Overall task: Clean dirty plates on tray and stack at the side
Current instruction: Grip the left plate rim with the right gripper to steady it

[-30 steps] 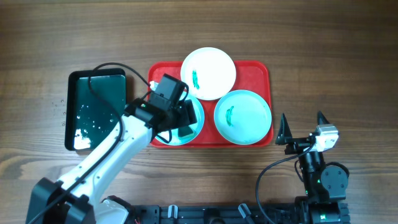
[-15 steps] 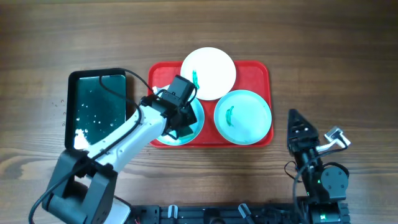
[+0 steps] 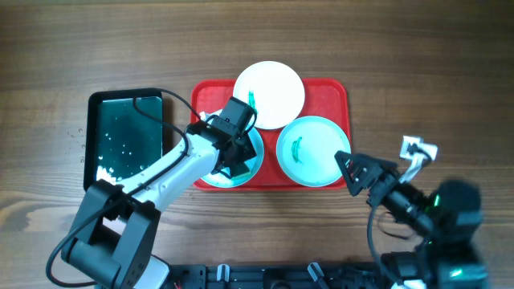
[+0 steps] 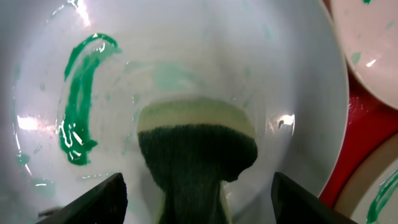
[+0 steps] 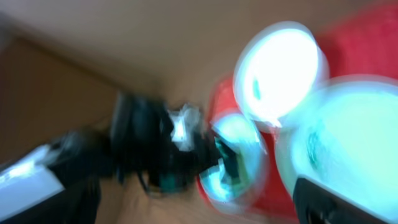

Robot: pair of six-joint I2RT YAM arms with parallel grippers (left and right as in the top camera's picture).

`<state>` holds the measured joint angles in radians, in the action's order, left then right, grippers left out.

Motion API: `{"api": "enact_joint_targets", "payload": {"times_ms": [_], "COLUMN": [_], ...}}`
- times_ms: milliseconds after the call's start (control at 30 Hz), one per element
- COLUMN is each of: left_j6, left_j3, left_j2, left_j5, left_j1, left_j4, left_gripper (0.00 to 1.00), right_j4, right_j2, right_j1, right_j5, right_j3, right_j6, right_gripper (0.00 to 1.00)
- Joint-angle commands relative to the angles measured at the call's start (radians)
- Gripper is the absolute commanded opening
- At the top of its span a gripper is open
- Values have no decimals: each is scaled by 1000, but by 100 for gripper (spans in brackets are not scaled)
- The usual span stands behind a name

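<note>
overhead: pinching the sponge (image 3: pixel 239 170) in the left gripper (image 3: pixel 235 163), down in the left blue plate (image 3: pixel 255 151) on the red tray (image 3: pixel 337 90); the right gripper (image 3: pixel 351 167) is wide open. left wrist: sitting mid-plate, just beside the green smear (image 4: pixel 78 102); better to press flat and sweep across it. right wrist: only blur.

The table (image 3: pixel 418 64) is matt, grained wood. The tray (image 3: pixel 333 88) looks smooth red plastic. The plate (image 4: pixel 205 56) is glossy (highlights glint on it); the sponge (image 4: pixel 196 158) is coarse dark fibre over pale foam.
</note>
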<state>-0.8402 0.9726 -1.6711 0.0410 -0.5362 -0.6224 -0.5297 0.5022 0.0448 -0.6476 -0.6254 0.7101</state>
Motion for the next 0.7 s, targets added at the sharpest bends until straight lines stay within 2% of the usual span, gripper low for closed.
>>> {"api": "enact_joint_targets", "payload": {"times_ms": [0,33,100,167,200,233,267,300,367,433,500,533,600,667], "left_j6": [-6,-6,-6,-6,-6,-6,-6,-6,-6,-6,-6,-6,-6,-6], "left_j3": [-4,-4,-4,-4,-4,-4,-4,-4,-8,-12,-20,-25,-26,-26], "left_j2": [-11,-11,-11,-11,-11,-11,-11,-11,-11,-11,-11,-11,-11,-11], "left_j5": [21,21,21,35,40,39,39,39,39,39,40,40,40,40], "left_j1": [-3,-3,-3,-2,1,4,4,4,4,4,4,4,4,4], "left_j4": [3,3,3,2,1,1,-1,-3,-13,-24,-25,-25,-26,-29], "left_gripper": [56,47,43,43,43,35,26,22,23,25,26,31,33,31], "right_j4": [-306,-381,-408,-394,-390,-393,-395,-391,-342,-261,-169,-130,-81,-16], "right_j2": [348,436,576,702,757,813,845,877,986,1075,1147,1189,1244,1303], "right_j1": [3,3,3,5,23,64,98,141,305,407,460,476,480,480], "right_j5": [25,2,-124,-156,-155,-155,-149,-109,131,271,355,377,372,328], "right_j3": [-405,-490,-578,-576,-576,-576,-576,-576,-576,-576,-576,-576,-576,-576], "right_j6": [-363,-356,-312,-232,-303,-398,-428,-434,-363,-282,-234,-205,-203,-236], "right_gripper": [99,100,100,68,67,63,58,57,60,70,75,81,82,75]}}
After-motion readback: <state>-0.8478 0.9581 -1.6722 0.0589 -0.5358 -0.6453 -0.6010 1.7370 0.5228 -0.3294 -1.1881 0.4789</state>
